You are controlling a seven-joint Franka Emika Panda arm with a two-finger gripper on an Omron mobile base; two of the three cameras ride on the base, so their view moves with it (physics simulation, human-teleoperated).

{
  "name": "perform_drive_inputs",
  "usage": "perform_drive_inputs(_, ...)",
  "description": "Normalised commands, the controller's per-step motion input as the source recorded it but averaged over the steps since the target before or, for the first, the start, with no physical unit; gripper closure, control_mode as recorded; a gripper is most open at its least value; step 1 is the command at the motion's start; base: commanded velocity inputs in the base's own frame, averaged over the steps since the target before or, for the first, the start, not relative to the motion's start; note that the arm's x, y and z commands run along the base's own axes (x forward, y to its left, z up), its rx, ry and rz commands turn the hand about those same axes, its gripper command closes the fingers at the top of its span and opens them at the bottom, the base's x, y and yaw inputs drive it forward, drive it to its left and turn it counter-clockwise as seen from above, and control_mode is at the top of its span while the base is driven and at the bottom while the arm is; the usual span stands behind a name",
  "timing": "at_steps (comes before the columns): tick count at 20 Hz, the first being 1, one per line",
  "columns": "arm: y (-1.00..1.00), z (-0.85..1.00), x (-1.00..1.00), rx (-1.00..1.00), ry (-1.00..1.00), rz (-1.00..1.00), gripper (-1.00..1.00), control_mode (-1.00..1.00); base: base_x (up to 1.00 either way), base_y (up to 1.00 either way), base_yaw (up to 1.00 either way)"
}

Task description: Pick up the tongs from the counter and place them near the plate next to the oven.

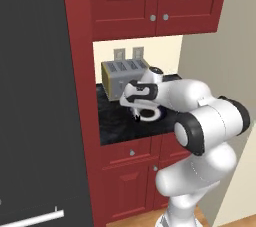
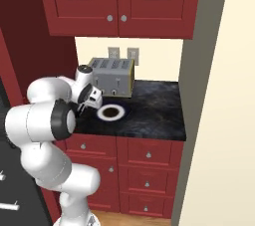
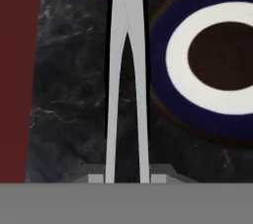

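Over black marbled counter (image 3: pixel 69 94), just beside plate (image 3: pixel 222 60): gripper (image 3: pixel 126 177) jaws pinching tongs (image 3: pixel 126 70), toaster (image 2: pixel 110 76) behind.

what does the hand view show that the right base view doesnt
Hand view alone: the tongs, two silver arms running down between the fingers, beside the plate rather than on it.

Right base view alone: the wall outlets, the red cupboards above and the drawers below.

Both: the plate on the black marbled counter, and the toaster.
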Motion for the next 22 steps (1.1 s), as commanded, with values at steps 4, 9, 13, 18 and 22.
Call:
perform_drive_inputs(4,0.05,-0.28,0.34,0.04,0.00,0.00,1.00,-1.00,0.00,0.00,0.00)
perform_drive_inputs(9,0.14,-0.21,0.24,0.01,0.00,0.00,1.00,-1.00,0.00,0.00,0.00)
perform_drive_inputs(13,0.16,-0.10,0.18,0.00,0.00,0.00,1.00,-1.00,0.00,0.00,0.00)
perform_drive_inputs(18,0.07,-0.11,0.30,0.01,0.00,0.00,1.00,-1.00,0.00,0.00,0.00)
perform_drive_inputs(22,0.00,-0.12,0.20,0.00,0.00,0.00,-1.00,-1.00,0.00,0.00,0.00)
